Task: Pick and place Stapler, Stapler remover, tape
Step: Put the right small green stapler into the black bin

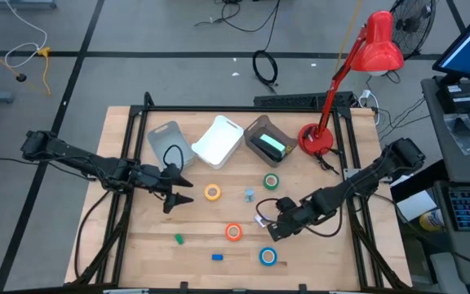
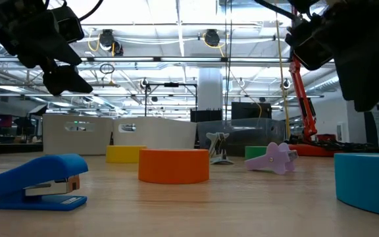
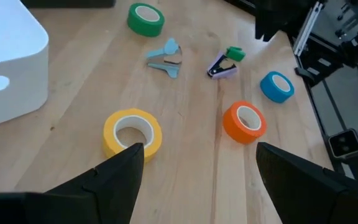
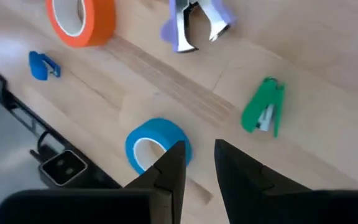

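At the far side of the table (image 1: pixel 137 245) three containers are sitting in a row: a grey bin (image 1: pixel 165 144) on the left that looks empty, a white bin (image 1: pixel 218 140) in the middle whose contents cannot be made out, and a dark bin (image 1: pixel 266 141) on the right with a green object (image 1: pixel 271 146) lying in it.

The left arm is reaching in from the left edge, and the left gripper (image 1: pixel 182 186) is hanging above the wood with its fingers spread wide and nothing between them, just left of the yellow tape (image 1: pixel 212 193). The right arm is stretching in from the right edge, its right gripper (image 1: pixel 269 229) hovering with fingers drawn close together and nothing seen between them, just above the blue tape (image 1: pixel 268 256).

The orange tape (image 1: pixel 233 233) is lying between the two grippers, and the green tape (image 1: pixel 271 181) is lying farther back on the right. A small blue stapler (image 1: pixel 217 257) is resting near the front edge, a green stapler (image 1: pixel 179 239) to its left. A purple staple remover (image 4: pixel 194 22) is lying near the orange tape, seen from the right wrist.
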### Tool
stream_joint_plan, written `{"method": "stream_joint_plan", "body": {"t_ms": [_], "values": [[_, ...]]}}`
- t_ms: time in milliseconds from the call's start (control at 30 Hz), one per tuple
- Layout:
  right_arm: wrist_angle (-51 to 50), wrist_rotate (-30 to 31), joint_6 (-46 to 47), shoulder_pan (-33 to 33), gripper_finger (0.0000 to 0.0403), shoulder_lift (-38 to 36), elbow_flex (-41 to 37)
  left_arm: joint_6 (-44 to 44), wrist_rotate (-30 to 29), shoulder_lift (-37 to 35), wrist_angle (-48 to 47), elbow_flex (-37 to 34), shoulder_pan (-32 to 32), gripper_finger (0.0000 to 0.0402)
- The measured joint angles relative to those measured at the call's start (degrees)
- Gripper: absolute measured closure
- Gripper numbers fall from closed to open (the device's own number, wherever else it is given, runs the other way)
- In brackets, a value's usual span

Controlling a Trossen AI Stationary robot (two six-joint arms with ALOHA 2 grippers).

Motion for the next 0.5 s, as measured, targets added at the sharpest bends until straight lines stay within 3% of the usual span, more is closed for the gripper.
{"method": "stream_joint_plan", "body": {"t_ms": [500], "values": [[7.8,-0.5,-2.0,-0.1,0.0322,0.0,-0.1,2.6,-0.5,0.0,-0.1,0.0,0.0,0.0088]]}}
